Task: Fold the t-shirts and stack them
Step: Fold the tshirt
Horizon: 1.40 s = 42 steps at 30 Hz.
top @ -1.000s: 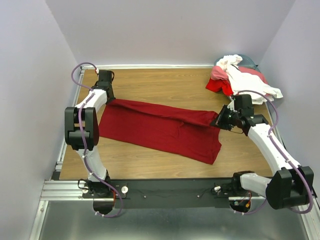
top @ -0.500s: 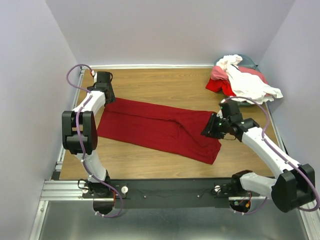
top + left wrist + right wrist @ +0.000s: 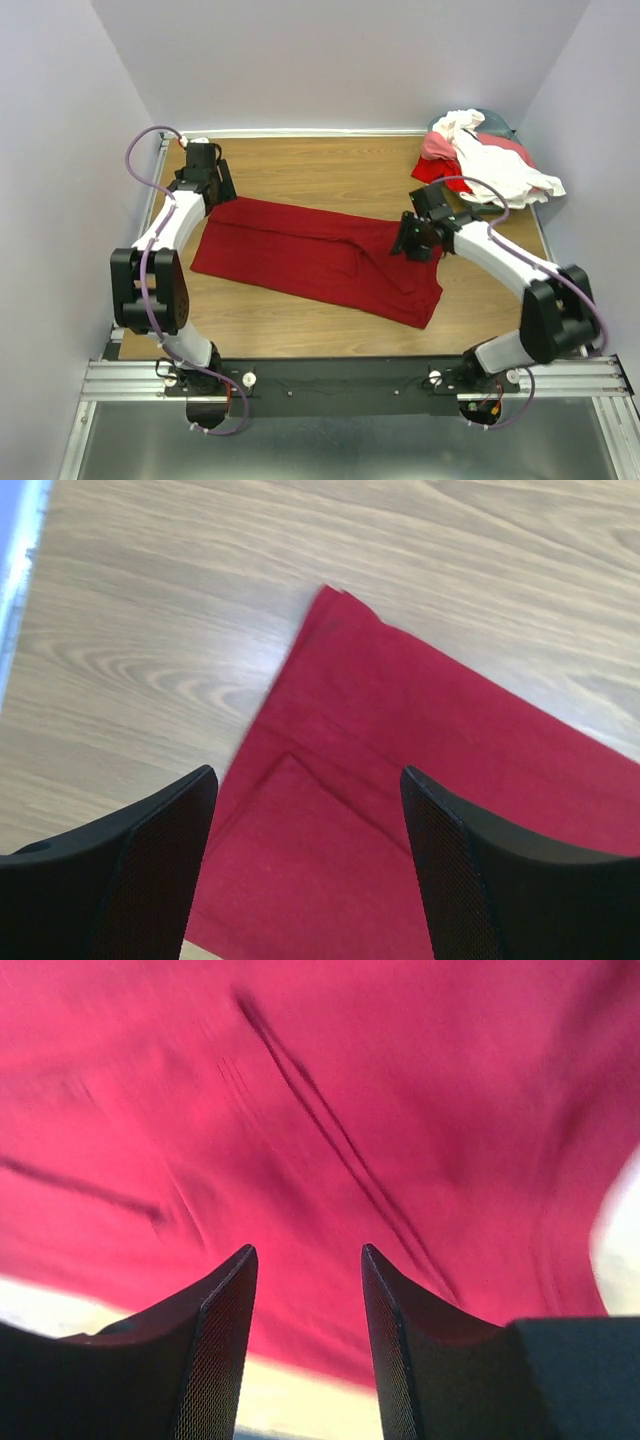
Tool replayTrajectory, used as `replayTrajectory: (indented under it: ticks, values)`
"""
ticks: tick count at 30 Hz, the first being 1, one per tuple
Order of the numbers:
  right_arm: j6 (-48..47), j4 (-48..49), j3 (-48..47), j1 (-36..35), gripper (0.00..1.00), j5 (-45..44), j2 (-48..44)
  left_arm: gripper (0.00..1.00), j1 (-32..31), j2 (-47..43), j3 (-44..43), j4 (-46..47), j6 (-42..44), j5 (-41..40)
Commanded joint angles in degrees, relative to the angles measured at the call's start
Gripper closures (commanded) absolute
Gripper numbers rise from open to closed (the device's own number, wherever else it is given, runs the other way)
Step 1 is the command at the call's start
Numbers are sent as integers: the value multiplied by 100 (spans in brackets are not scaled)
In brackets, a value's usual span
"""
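Shows a large dark crimson cloth t-shirt [image 3: 300, 255] spread flat as a long slanted band on the brown wood-grain tabletop [image 3: 320, 170]. Smooth but for shallow creases and one diagonal fold near the right end. From the left wrist, shows that crimson cloth [image 3: 430, 750] ending in a pointed corner, with a stepped edge where one layer lies over another. From the right wrist, blurred, shows red cloth [image 3: 320, 1110] filling nearly everything, crossed by thin dark lines.

Puts the shirt's left end directly under the left black two-finger claw [image 3: 212, 192]. Seen from its own wrist as a claw [image 3: 305, 772] spread wide, cloth below the gap, the corner just ahead of the fingertips, nothing pinched.

Puts the shirt's right end beneath the right black two-finger claw [image 3: 408, 240]. Set to a narrower gap [image 3: 307, 1250], fingers apart, cloth beyond them, no hold visible.

Beyond and to the right of the right claw, well apart from the left one: a loose heap with a crumpled white t-shirt [image 3: 500, 170], a lighter red-pink t-shirt [image 3: 437, 148] and a teal t-shirt [image 3: 497, 118].
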State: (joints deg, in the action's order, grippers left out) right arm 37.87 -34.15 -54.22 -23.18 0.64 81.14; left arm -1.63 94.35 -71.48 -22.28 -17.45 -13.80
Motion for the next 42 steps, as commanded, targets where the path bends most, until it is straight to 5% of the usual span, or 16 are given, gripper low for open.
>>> replayTrajectory:
  ticks: [1, 8, 22, 27, 34, 42]
  values:
    - [-253, 865, -493, -11, 47, -117, 849, 18, -57, -416, 284, 198, -74, 642]
    - [-657, 1174, -1555, 15, 47, 94, 2026, 18, -127, -953, 802, 400, -30, 976]
    - [-860, 1244, -1865, 59, 49, 15, 2898, 18, -119, -1261, 1084, 286, -39, 888]
    - [-807, 1244, -1777, 68, 63, 50, 2811, 18, -127, -1252, 1022, 251, -13, 809]
    - [-798, 1235, -1548, 59, 99, 199, 2617, 18, -127, -1226, 1040, 251, -4, 774]
    - [-711, 1227, -1285, 59, 100, 366, 2064, 18, -127, -1234, 1084, 251, -4, 739]
